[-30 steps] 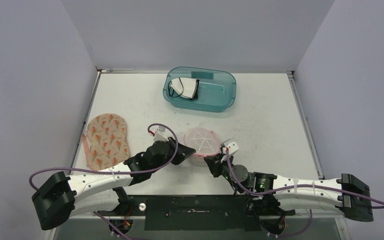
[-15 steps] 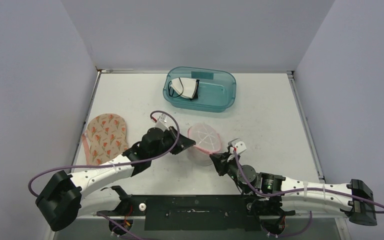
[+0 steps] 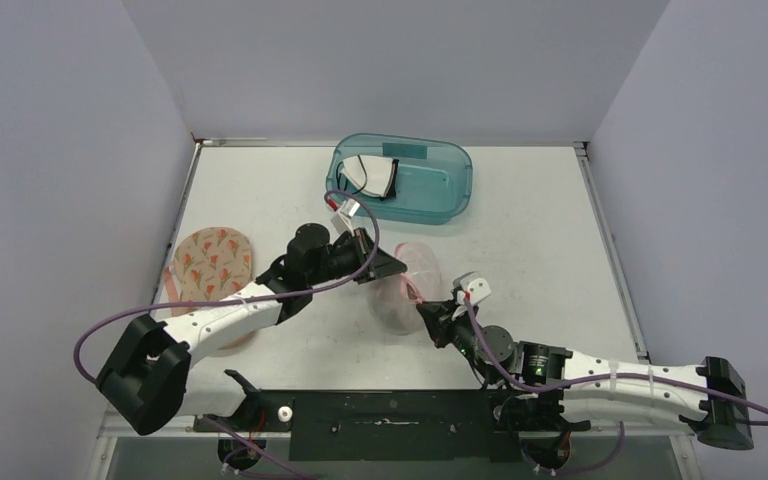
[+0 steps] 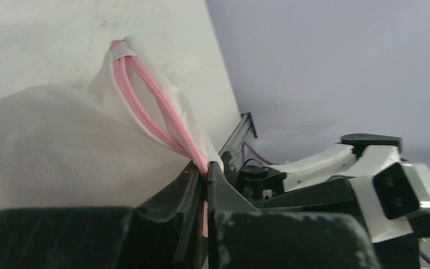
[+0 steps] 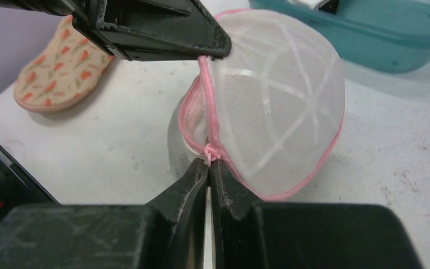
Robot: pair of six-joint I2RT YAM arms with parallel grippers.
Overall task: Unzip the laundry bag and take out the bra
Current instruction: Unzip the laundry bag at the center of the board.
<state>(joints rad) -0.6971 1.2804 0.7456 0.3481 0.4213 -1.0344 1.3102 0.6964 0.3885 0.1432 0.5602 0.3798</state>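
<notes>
Top external shows one laundry bag (image 3: pixel 403 298), left fingers (image 3: pixel 384 266) and right fingers (image 3: pixel 427 314) both clamped on it.

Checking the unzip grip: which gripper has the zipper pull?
The right gripper: it pinches the small pink pull on the bag; the left gripper clamps the pink trim farther along.

No legible txt/labels in any view.

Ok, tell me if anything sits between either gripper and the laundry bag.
Nothing visible does. The left gripper is clamped on the pink zip edge of the laundry bag, and the right gripper pinches the zipper pull on the bag's near side.
</notes>
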